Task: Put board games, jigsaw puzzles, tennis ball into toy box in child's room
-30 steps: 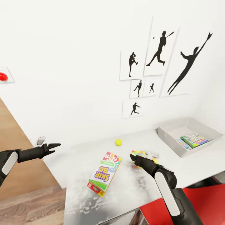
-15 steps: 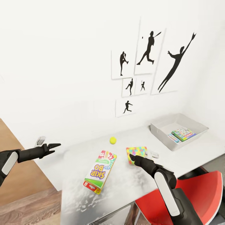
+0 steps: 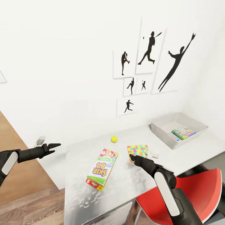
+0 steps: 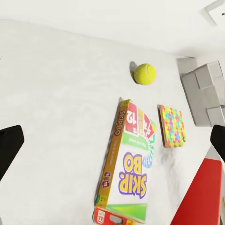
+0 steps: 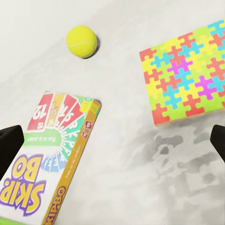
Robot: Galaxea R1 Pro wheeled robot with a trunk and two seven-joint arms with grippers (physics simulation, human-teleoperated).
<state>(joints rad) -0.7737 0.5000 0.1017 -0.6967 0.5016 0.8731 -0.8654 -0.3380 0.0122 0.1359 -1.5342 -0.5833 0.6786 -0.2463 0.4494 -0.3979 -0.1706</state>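
Bare tabletop (image 3: 131, 184) lies around the Skip-Bo box (image 3: 102, 169): open lanes toward the tennis ball (image 3: 114, 139) and the jigsaw puzzle (image 3: 137, 151). Beyond the puzzle, the toy box (image 3: 162, 135) wall obstructs. A red chair (image 3: 200, 190) blocks the near edge.

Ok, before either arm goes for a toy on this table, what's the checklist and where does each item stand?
1. Right gripper empty and open: ok, its fingertips sit at the wrist view's edges with nothing between them.
2. Left gripper empty: ok, though it hangs off the table's left side.
3. Skip-Bo box reachable: ok, lying flat beside the right gripper.
4. Jigsaw puzzle unobstructed: ok, flat, apart from the Skip-Bo box.
5. Tennis ball at rest: ok, it has not moved.
6. Toy box has room: ok, two game boxes lie inside.
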